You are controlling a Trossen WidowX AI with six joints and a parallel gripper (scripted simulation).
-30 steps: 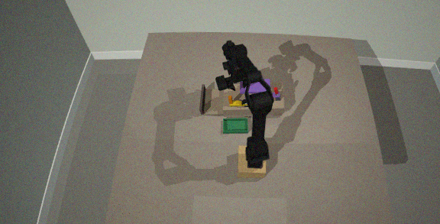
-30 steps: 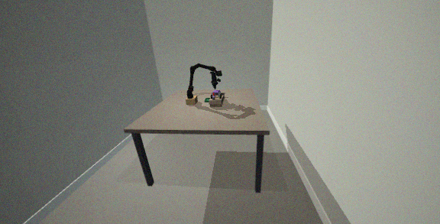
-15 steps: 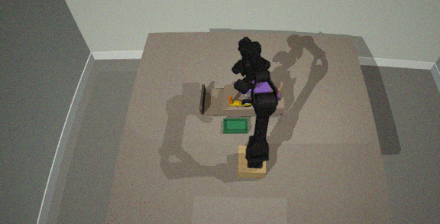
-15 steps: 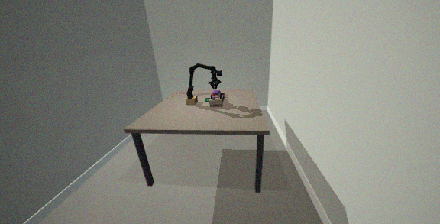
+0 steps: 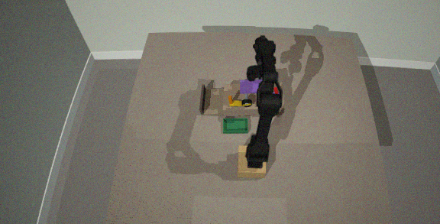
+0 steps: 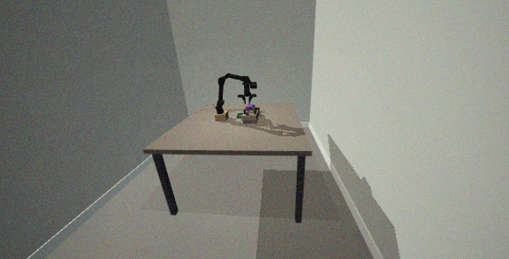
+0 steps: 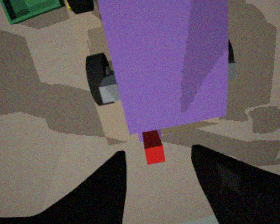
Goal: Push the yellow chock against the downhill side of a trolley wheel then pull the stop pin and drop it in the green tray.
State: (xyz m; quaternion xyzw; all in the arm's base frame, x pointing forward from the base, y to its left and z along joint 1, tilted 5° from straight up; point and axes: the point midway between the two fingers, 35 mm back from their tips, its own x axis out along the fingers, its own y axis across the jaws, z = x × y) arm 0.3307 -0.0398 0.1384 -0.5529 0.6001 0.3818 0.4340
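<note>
The purple trolley stands on the ramp. The yellow chock with its orange handle lies beside the near downhill wheel and seems to touch it; the arm partly hides the trolley there. The red-headed stop pin stands at the trolley's uphill end. My gripper is part open and empty above that end, with the pin's head seen between its fingertips but not gripped. The green tray holds nothing visible.
A dark upright board closes the ramp's downhill end. The green tray lies beside the ramp on the arm's side. The arm's wooden base block stands nearer the front of the top view.
</note>
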